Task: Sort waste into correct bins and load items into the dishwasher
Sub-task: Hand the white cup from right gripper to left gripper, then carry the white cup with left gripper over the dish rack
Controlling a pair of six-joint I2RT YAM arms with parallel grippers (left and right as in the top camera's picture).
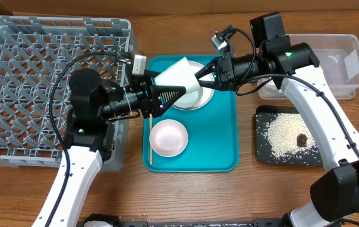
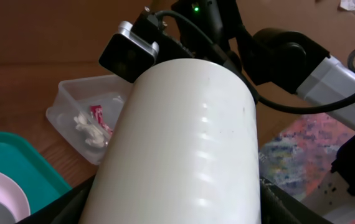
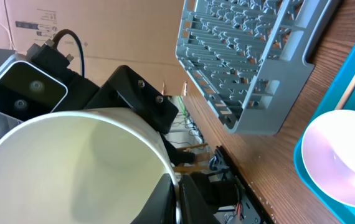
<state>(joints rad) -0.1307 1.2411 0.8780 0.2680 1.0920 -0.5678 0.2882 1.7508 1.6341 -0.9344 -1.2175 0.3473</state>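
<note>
The small white cup (image 1: pixel 178 73) hangs above the teal tray (image 1: pixel 223 151), held between both grippers. My left gripper (image 1: pixel 169 91) is closing on its body, which fills the left wrist view (image 2: pixel 184 137), with the left gripper's fingers (image 2: pixel 177 211) on either side. My right gripper (image 1: pixel 201 77) pinches the cup's rim (image 3: pixel 179 199). The pale pink bowl (image 1: pixel 169 138) and pale grey bowl (image 1: pixel 198 98) sit on the tray. The clear tub (image 1: pixel 330 63) holds the tissue (image 2: pixel 89 129) and red wrapper (image 2: pixel 98 116). The black tray (image 1: pixel 264 135) holds rice (image 1: pixel 283 133) and the brown lump (image 1: pixel 302 140). The plate is out of view.
The grey dish rack (image 1: pixel 47 82) fills the left side of the table and also shows in the right wrist view (image 3: pixel 252 56). A wooden chopstick (image 1: pixel 150 140) lies along the teal tray's left edge. The two arms cross over the tray's far half.
</note>
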